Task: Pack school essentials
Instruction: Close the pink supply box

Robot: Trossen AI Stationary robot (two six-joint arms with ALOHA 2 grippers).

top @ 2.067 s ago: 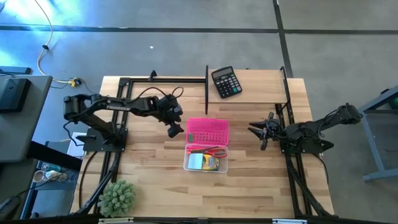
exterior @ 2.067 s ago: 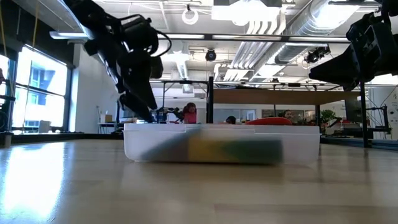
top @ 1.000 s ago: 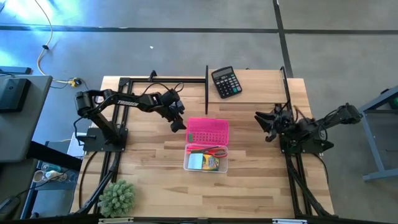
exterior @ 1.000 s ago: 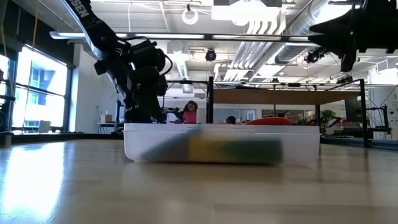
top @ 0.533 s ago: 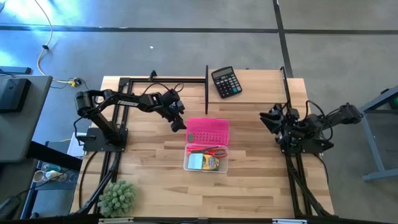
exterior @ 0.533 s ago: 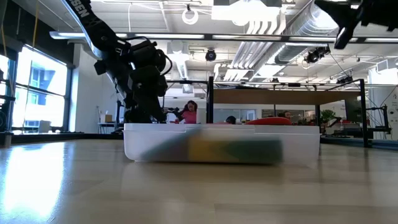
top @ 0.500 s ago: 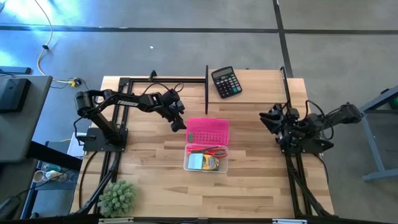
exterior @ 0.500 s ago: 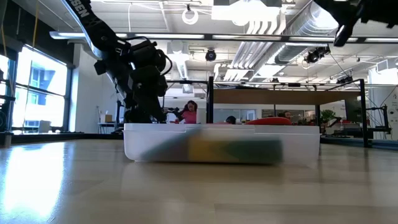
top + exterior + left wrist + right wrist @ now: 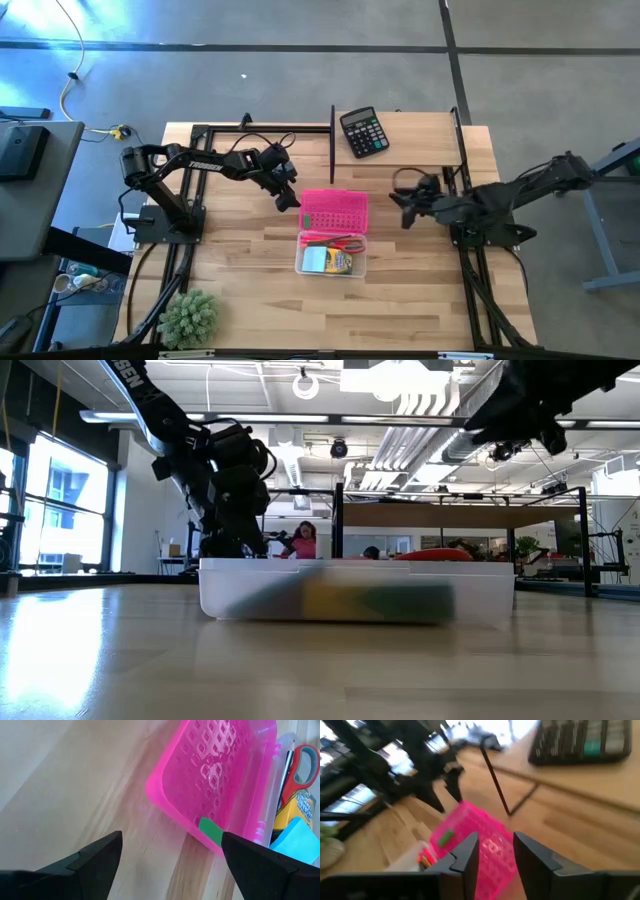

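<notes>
A pencil case lies open mid-table. Its pink perforated lid (image 9: 334, 209) is flat toward the far edge, and its clear tray (image 9: 331, 258) is nearer. In the tray are red-handled scissors (image 9: 306, 759), the yellow-green crayon box (image 9: 299, 802) and the light-blue sticky-note pad (image 9: 296, 840). A small green eraser (image 9: 210, 830) rests on the lid near the hinge. My left gripper (image 9: 288, 200) is open, low beside the lid's far-left corner. My right gripper (image 9: 402, 208) is narrowly open, raised to the right of the lid and pointing at it.
A black calculator (image 9: 364, 131) lies near the far edge behind the case. Beside it a thin black upright bar (image 9: 332, 130) rises from the table. A spiky green plant ball (image 9: 189, 317) sits at the near-left corner. Bare wood lies in front of the tray.
My right gripper first drew back toward the table's right edge and rose. It then swung out leftward toward the pink lid. My left gripper lowered slightly, then held still, and the case kept still.
</notes>
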